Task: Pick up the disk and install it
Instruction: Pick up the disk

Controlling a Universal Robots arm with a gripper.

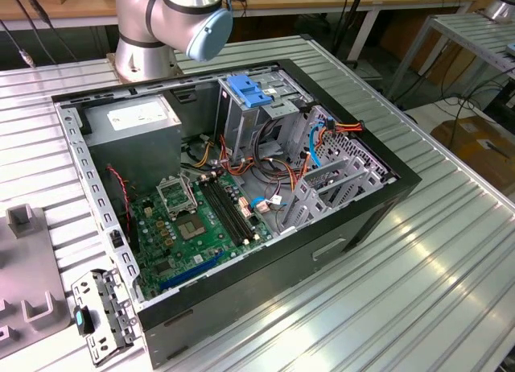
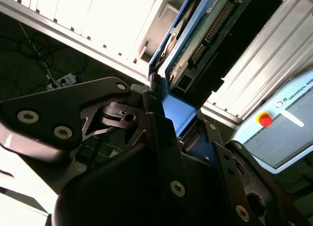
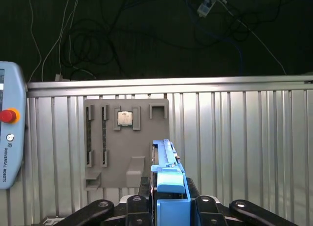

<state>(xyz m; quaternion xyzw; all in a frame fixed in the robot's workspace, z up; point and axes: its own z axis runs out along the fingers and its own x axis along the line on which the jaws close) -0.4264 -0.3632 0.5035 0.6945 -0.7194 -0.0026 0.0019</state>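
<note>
The black metal pincer [image 3: 168, 201] is clamped on the disk [image 3: 168, 179], a flat silver-metal hard drive in a blue plastic carrier bracket, which it holds off the surface. The grip seems to be on the bracket end alone. I judge the drive could pivot or slip, since most of its length stands out beyond the jaws and the plastic may flex; a tilted drive could jam in its bay. In both wrist views the disk sits edge-on between the fingers [image 2: 164, 138], its green circuit-board side running away from the pincer. Beyond lies the ribbed aluminium surface [image 3: 234, 138], carrying a grey moulded parts tray [image 3: 146, 138], with a pale control pendant [image 3: 10, 152] at its side.
</note>
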